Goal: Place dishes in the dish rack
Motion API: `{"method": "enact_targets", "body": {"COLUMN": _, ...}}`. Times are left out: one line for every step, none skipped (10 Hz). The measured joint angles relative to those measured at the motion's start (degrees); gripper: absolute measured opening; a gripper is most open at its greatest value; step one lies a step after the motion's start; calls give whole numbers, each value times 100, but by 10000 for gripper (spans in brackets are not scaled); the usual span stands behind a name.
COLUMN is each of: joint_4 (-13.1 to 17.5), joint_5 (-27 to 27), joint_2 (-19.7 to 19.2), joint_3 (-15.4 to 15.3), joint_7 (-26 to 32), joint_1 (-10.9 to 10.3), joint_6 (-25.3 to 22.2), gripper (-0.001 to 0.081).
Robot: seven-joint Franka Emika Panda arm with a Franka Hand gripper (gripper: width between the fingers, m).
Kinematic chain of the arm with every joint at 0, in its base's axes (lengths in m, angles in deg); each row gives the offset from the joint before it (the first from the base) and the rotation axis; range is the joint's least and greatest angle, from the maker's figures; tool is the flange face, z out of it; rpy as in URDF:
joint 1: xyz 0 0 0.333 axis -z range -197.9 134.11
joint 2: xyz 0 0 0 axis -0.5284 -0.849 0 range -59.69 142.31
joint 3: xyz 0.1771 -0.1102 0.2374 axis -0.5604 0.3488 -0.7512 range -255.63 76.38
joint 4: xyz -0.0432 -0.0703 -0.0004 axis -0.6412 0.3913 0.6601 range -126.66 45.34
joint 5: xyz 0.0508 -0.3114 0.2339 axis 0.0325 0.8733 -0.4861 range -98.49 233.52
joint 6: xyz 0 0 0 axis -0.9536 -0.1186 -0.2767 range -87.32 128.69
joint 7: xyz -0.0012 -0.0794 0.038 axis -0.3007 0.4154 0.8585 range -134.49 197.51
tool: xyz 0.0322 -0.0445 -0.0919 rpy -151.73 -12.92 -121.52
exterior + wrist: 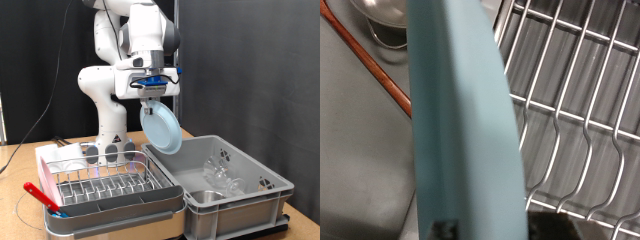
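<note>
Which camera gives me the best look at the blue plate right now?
The exterior view: the light-blue plate hangs whole from the tool, above the seam between dish rack and grey bin. The wrist view shows only its edge, close up.

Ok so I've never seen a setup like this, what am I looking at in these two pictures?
A white robot arm stands on a table, at its back. One picture is taken from a camera in the room. The other comes from a camera on the arm's hand, looking along its jaws. The gripper holds a light-blue plate on edge in the air, between a wire dish rack and a grey bin. The hand camera shows the plate's rim close up, with the rack wires, a small steel bowl and an orange-brown stick below.
</note>
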Motion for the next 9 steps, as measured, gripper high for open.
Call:
{"method": "enact_targets", "body": {"joint_4": -21, "joint_5": -73, "joint_2": 0, "joint_3": 37, "joint_7": 263, "joint_1": -72, "joint_6": 71, "gripper": 38}}
{"method": "enact_targets", "body": {"joint_4": -43, "joint_5": -212, "joint_2": 0, "joint_3": 66, "joint_7": 248, "joint_1": -112, "joint_6": 50, "gripper": 38}}
{"method": "enact_targets", "body": {"joint_4": -44, "joint_5": -421, "joint_2": -2, "joint_3": 59, "joint_7": -171, "joint_1": -76, "joint_6": -113, "gripper": 38}}
{"method": "enact_targets", "body": {"joint_4": -36, "joint_5": -538, "joint_2": -9, "joint_3": 59, "joint_7": -687, "joint_1": 15, "joint_6": -272, "gripper": 38}}
{"method": "enact_targets", "body": {"joint_4": -12, "joint_5": -549, "joint_2": -31, "joint_3": 66, "joint_7": -1131, "joint_1": 190, "joint_6": -424, "gripper": 38}}
{"method": "enact_targets", "body": {"joint_4": 29, "joint_5": -511, "joint_2": -72, "joint_3": 87, "joint_7": -1311, "joint_1": 407, "joint_6": -466, "gripper": 38}}
{"method": "enact_targets", "body": {"joint_4": 76, "joint_5": -467, "joint_2": -120, "joint_3": 155, "joint_7": -1309, "joint_1": 598, "joint_6": -457, "gripper": 38}}
{"method": "enact_targets", "body": {"joint_4": 128, "joint_5": -440, "joint_2": -139, "joint_3": 264, "joint_7": -1236, "joint_1": 732, "joint_6": -456, "gripper": 38}}
{"method": "enact_targets", "body": {"joint_4": 198, "joint_5": -438, "joint_2": -140, "joint_3": 424, "joint_7": -985, "joint_1": 797, "joint_6": -476, "gripper": 38}}
